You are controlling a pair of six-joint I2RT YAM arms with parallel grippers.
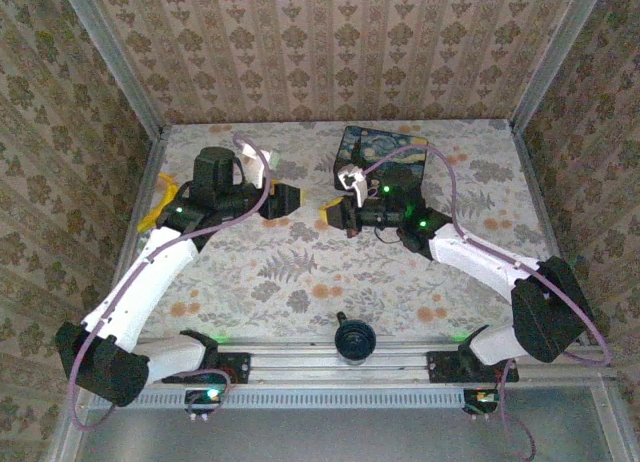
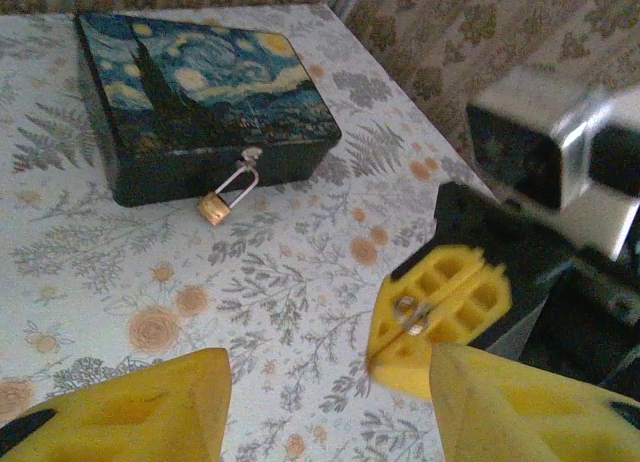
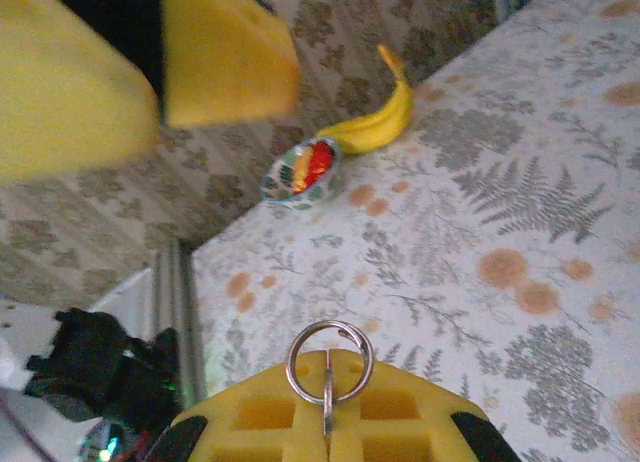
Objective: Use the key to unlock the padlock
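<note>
We hold the key in the right end effector, left end effector part open and empty; the box's padlock is not yet unlocked.

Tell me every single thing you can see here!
box: one, dark blue with swirly yellow sky, far side of table
padlock: one, brass with silver shackle, on the box's front latch
key: one, silver with ring, pinched by right gripper
banana: one, yellow, table's left edge
small dish: one, patterned with red inside, beside banana
table: one, flowery cloth, under everything
left gripper: one, yellow fingers, open, facing the right gripper
right gripper: one, yellow fingers, shut on key, mid-table
</note>
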